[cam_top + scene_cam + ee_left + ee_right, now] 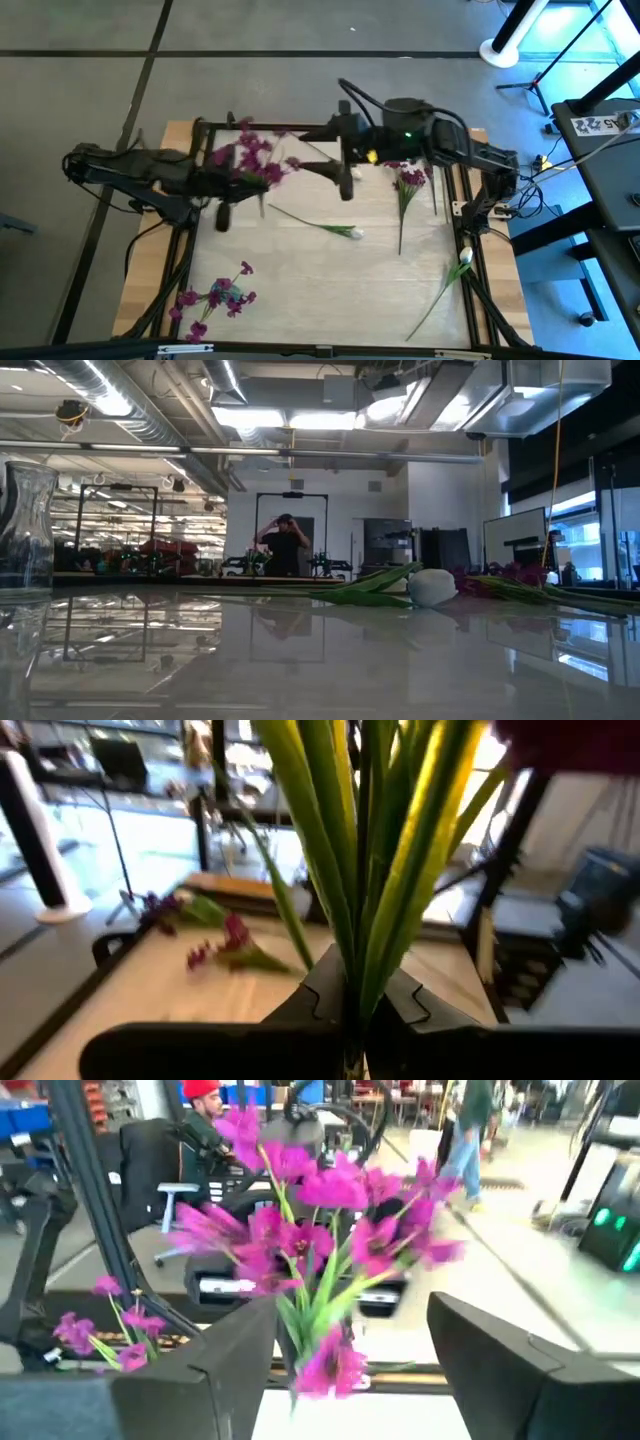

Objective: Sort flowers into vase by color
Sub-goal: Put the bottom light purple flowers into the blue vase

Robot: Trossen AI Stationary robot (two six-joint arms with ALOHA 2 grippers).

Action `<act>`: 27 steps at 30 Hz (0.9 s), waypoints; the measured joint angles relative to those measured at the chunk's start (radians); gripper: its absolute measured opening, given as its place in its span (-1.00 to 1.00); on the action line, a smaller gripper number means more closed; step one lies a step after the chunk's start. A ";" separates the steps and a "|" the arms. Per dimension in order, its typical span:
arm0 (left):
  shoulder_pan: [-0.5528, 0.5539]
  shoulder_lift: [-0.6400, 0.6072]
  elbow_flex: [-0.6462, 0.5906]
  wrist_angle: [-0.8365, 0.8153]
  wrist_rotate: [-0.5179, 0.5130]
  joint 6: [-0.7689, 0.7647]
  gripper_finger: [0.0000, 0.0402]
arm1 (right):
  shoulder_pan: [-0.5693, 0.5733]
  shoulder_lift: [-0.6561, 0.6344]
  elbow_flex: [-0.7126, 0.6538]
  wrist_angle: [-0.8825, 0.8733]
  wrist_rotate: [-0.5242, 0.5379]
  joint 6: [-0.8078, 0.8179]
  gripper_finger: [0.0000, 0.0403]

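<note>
Right now the left tool [350, 1010] is clamped on the green stems of a purple bunch [250, 155], held above the tabletop [300, 270] toward ten o'clock in the high view. In the left wrist view the stems rise straight up from between the two dark fingers [310, 995], which press against them on both sides. The right tool [350, 1350] sits just beside that bunch, near twelve o'clock over the tabletop, and its jaws stand apart: in the right wrist view the magenta blooms and their stems hang in the gap between the two fingers [215, 1370], and neither finger visibly touches them.

A white bud [355, 232] on a long thin stem lies flat near the middle of the tabletop; the low view shows it as a pale rounded head with green leaves trailing away. A second purple stem [408, 185] lies toward two o'clock, its stalk pointing toward the near edge. Another white bud [464, 257] lies at four o'clock by the frame rail. A purple cluster [215, 297] stands upright at seven o'clock.

A clear glass vase [25, 535] stands upright at the edge of the low view. Beyond the tabletop a person [285, 545] stands in the room, arms raised to the head.
</note>
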State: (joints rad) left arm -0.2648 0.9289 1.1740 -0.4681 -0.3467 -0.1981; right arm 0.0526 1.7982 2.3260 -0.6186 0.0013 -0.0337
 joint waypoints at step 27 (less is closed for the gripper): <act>-0.662 -0.435 -0.370 0.078 -0.035 -0.135 -0.96 | 0.380 0.104 -0.001 0.156 0.846 0.244 0.31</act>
State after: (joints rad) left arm -0.9271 0.4943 0.8037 -0.3904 -0.3817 -0.3335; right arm 0.4324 1.9026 2.3250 -0.4628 0.8472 0.2104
